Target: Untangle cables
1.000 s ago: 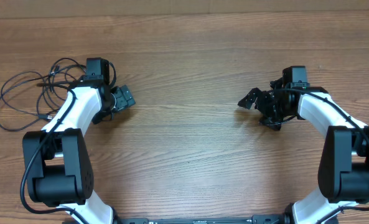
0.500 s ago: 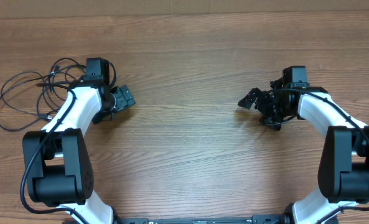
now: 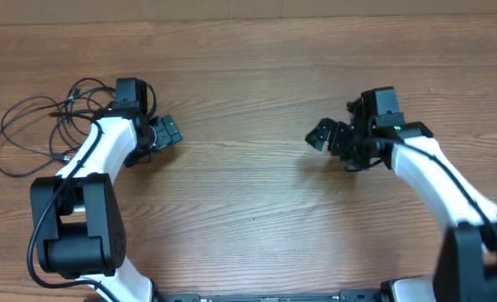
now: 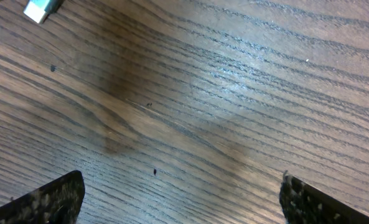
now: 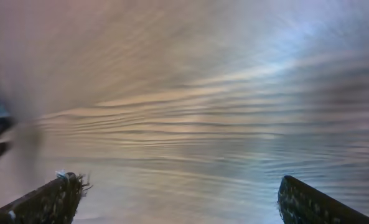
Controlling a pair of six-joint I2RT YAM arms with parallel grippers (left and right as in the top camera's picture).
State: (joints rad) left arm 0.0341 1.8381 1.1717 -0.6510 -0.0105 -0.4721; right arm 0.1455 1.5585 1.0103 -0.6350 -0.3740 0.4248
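I see both arms as smooth white shells between chunky black joint housings, the left arm point(image 3: 106, 149) and the right arm point(image 3: 428, 164) alike. A thin black cable point(image 3: 40, 220) trails along each. The left pincer point(image 3: 157, 141) and right pincer point(image 3: 339, 149) are black. Close up, the left fingers point(image 4: 47, 199) and right fingers point(image 5: 44, 202) look dark, speckled and rough-edged.

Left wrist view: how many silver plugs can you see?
1. The silver plug lies on the table in the frame's top left corner. More may lie outside this view.

Thin black cables point(image 3: 34, 127) lie in loose tangled loops at far left.
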